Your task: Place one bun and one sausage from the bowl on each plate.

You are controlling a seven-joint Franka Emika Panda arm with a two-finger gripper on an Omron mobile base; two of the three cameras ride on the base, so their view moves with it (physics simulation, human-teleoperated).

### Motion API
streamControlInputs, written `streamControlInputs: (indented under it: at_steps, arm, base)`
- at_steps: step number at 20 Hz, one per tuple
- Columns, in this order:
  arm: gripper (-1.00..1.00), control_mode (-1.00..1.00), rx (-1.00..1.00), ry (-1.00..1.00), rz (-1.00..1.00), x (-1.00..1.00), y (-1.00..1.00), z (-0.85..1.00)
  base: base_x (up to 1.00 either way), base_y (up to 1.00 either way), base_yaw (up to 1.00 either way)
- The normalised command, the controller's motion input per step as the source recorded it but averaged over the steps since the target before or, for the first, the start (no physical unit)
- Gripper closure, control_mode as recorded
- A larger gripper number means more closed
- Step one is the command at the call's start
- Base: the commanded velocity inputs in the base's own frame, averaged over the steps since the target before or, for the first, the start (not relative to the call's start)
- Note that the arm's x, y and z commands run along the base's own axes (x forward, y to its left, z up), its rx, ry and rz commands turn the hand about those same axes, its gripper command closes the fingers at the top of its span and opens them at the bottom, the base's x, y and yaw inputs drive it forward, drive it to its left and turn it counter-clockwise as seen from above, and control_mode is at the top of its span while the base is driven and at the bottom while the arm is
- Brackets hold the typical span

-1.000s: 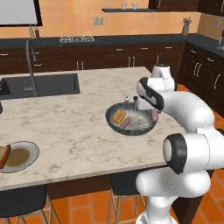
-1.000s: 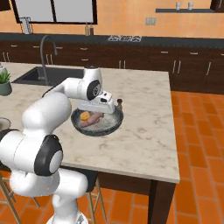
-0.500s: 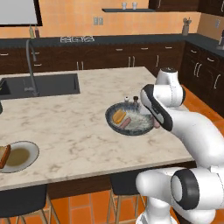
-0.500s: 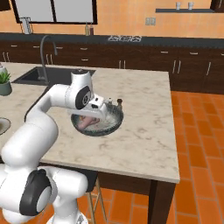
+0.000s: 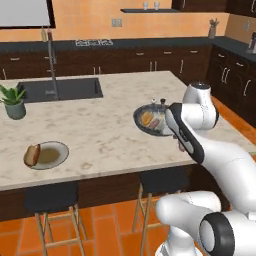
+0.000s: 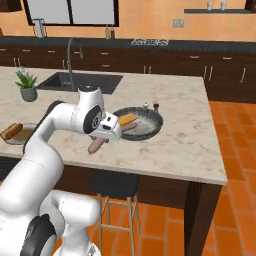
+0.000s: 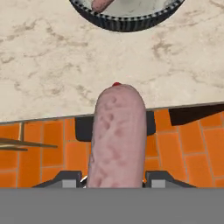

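Observation:
My gripper (image 6: 99, 141) is shut on a pink sausage (image 6: 94, 146), held over the counter's front edge just left of the bowl. In the hand view the sausage (image 7: 117, 135) stands between the jaws of the gripper (image 7: 116, 182), with the counter edge and the orange floor beneath. The dark bowl (image 6: 151, 131) holds a bun (image 6: 127, 119) and another sausage (image 6: 131, 128); its rim (image 7: 127, 22) shows at the top of the hand view. In the left base view the bowl (image 5: 139, 124) lies behind my arm. At the far left, a grey-beige plate (image 5: 57, 150) carries a bun (image 5: 32, 155).
Salt and pepper shakers (image 6: 150, 106) stand just behind the bowl. A sink (image 5: 60, 90) with a tall faucet and a potted plant (image 5: 15, 102) are at the back left. Stools (image 6: 115, 187) stand under the counter's front edge.
The gripper has come out of the bowl with the sausage and swung toward the counter's front edge. The whole picture has shifted a little, so the camera has moved.

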Motion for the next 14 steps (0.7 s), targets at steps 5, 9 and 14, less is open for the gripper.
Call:
streamControlInputs:
  at_steps: [5,9,14]
  arm:
    - [1.0,1.0,0.0,0.0,0.0,0.0,0.0,0.0]
    - [1.0,1.0,0.0,0.0,0.0,0.0,0.0,0.0]
    - [1.0,1.0,0.0,0.0,0.0,0.0,0.0,0.0]
  base:
    - [0.0,1.0,0.0]
    - [0.03,1.0,0.0]
    - [0.05,1.0,0.0]
